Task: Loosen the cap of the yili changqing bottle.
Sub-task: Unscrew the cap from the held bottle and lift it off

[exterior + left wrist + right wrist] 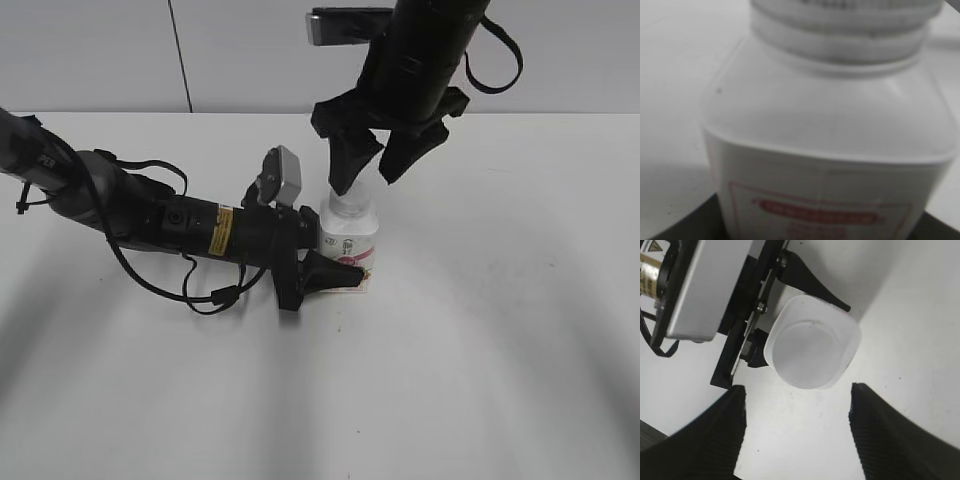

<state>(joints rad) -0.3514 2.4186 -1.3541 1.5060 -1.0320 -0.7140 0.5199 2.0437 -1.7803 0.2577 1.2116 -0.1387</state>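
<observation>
The yili changqing bottle (350,243), white with a pink-red label, stands upright mid-table. Its white cap (352,204) is on the neck. My left gripper (335,268) reaches in from the left and is shut on the bottle's body, one finger in front and one behind. The left wrist view is filled by the bottle (825,125), with the cap (845,15) at the top edge. My right gripper (368,180) hangs open just above the cap, touching nothing. The right wrist view looks down on the cap (805,352) and bottle shoulder (849,335), beyond the spread fingers (797,405).
The white table (500,330) spreads around the bottle. A grey wall (100,50) stands behind it. The left arm and its cables (150,215) lie across the table's left side. The left wrist camera housing (695,290) sits close beside the bottle.
</observation>
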